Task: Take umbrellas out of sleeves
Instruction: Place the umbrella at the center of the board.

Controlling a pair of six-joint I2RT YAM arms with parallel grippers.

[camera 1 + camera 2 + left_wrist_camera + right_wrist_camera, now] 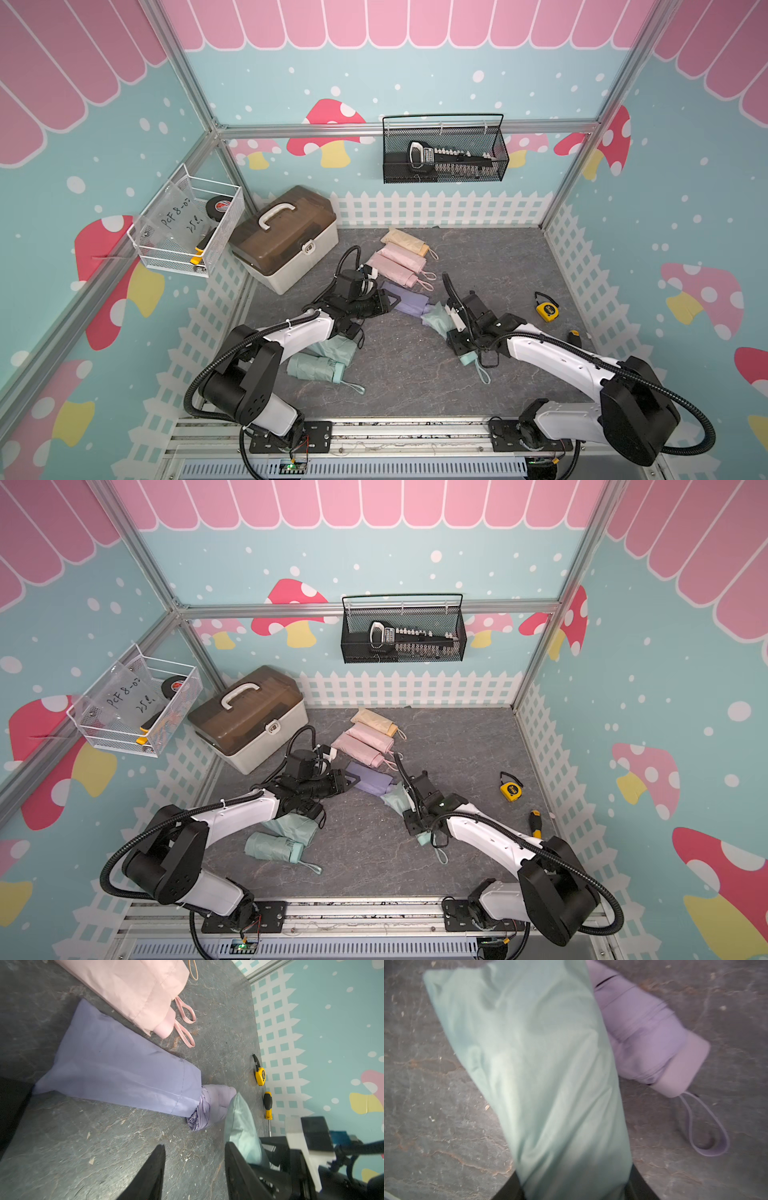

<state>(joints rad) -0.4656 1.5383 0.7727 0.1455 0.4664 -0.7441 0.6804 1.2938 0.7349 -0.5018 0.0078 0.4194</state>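
My right gripper (pixel 453 334) (pixel 574 1174) is part open around a mint sleeve (pixel 533 1059) (pixel 435 318) that bulges with an umbrella. Its mint handle and wrist loop (pixel 482 372) stick out behind the jaws. Beside the mint sleeve's far end lies a lilac umbrella (pixel 207 1105) (pixel 654 1039), fully drawn out of its lilac sleeve (pixel 116 1068) (pixel 405 302). My left gripper (pixel 195 1145) (pixel 390 302) stands open above the floor at that lilac sleeve, with nothing between its fingers. A bare mint umbrella (pixel 316 366) lies by the left arm. Pink (pixel 395 266) and cream (pixel 405 241) sleeved umbrellas lie further back.
A toolbox (pixel 286 241) with a brown lid stands at the back left. A yellow tape measure (pixel 546 311) and a yellow-handled screwdriver (pixel 268 1105) lie near the right wall. Wire baskets (pixel 444 153) hang on the back and left walls.
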